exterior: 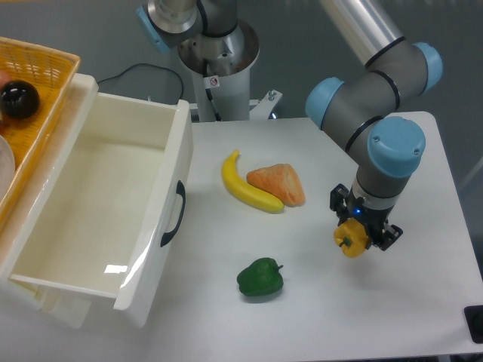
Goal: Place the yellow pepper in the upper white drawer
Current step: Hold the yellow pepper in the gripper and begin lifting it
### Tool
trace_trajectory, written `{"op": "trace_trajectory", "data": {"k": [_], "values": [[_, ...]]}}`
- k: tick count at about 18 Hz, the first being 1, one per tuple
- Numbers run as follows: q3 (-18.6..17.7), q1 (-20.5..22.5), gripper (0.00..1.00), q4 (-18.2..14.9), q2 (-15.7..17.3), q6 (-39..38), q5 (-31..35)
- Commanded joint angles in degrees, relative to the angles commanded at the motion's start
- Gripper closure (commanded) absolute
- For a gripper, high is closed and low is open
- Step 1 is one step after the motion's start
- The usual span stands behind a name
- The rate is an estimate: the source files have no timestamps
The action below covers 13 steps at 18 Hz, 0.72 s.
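Yellow pepper (351,240) sits seemingly gripped between claw (364,231) fingers.

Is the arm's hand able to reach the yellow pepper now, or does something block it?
Probably yes. The hand is already around the yellow pepper, apparently gripping it. The green pepper and the banana lie apart from it, blocking nothing.

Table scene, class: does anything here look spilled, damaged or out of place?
Nothing stands out. The banana, orange wedge and green pepper lie intact on the table; the white drawer is open, and the hand grips the yellow pepper.
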Motion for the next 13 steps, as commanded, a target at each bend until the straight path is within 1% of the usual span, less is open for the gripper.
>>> {"op": "trace_trajectory", "data": {"k": [5, 9, 11, 13], "values": [[-0.26, -0.18, 0.43, 0.0, -0.18, -0.79, -0.26], [-0.35, -0.7, 0.39, 0.0, 0.61, -1.84, -0.79], [-0.96, -1.4, 0.39, -0.17, 2.54, -4.91, -0.88], [-1.93, -2.02, 0.39, -0.26, 5.17, -7.81, -0.88]]}}
